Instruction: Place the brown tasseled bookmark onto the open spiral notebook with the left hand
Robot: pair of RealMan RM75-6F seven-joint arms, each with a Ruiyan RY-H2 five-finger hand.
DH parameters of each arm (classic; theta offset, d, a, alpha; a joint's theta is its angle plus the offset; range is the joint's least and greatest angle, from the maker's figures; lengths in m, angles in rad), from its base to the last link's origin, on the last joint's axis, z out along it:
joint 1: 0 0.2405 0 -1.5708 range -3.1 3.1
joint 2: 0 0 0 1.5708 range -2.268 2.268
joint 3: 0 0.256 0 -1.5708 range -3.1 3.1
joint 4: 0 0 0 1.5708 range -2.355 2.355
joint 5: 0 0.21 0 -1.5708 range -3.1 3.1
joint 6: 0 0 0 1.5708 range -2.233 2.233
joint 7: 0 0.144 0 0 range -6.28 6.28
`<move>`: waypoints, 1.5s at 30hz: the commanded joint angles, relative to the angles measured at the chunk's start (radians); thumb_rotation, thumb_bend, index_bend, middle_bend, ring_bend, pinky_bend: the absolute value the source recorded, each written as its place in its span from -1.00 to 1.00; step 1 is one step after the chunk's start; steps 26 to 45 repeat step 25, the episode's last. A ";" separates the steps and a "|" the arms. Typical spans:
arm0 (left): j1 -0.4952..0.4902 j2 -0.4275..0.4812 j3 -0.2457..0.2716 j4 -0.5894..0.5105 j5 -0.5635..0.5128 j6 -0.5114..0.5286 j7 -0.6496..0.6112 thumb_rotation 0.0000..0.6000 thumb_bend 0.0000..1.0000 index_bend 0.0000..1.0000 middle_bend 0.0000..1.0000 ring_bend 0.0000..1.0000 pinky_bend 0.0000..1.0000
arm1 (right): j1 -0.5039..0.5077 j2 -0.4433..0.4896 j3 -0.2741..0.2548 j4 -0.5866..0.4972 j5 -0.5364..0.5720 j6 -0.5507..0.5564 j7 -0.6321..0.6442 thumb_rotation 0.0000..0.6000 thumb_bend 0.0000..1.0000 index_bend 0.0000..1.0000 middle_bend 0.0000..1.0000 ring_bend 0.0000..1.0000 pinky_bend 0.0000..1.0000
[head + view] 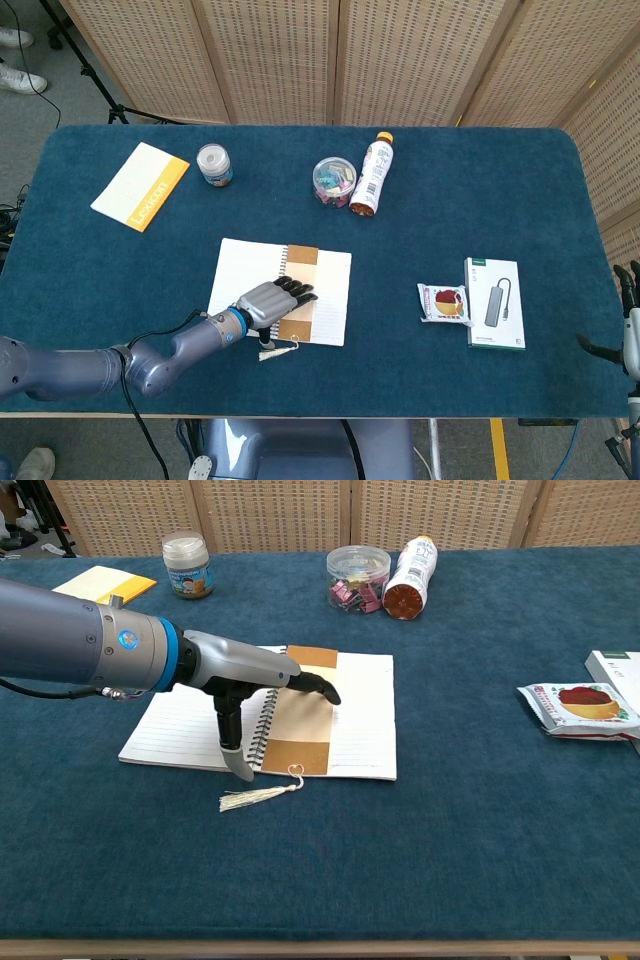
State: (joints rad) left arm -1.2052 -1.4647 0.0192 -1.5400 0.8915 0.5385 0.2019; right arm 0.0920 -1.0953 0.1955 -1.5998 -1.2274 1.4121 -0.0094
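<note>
The open spiral notebook (248, 283) (360, 715) lies near the table's front middle. The brown bookmark (298, 326) (303, 730) lies flat on its right page, and its pale tassel (272, 352) (252, 797) trails off the near edge onto the cloth. My left hand (270, 302) (248, 675) hovers over the notebook's spine, fingers stretched out flat above the bookmark and thumb pointing down, holding nothing. My right hand (628, 330) shows only at the far right edge of the head view, off the table.
A yellow booklet (140, 185), a small jar (214, 165), a tub of clips (334, 181) and a lying bottle (370, 176) line the far side. A snack packet (443, 303) and a boxed hub (494, 303) sit to the right.
</note>
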 commanded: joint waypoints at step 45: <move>0.695 0.254 0.127 -0.113 0.379 0.903 -0.074 1.00 -1.00 -1.00 -1.00 -1.00 -1.00 | 0.005 -0.004 -0.040 -0.015 -0.078 -0.007 0.012 1.00 -1.00 -1.00 -1.00 -1.00 -1.00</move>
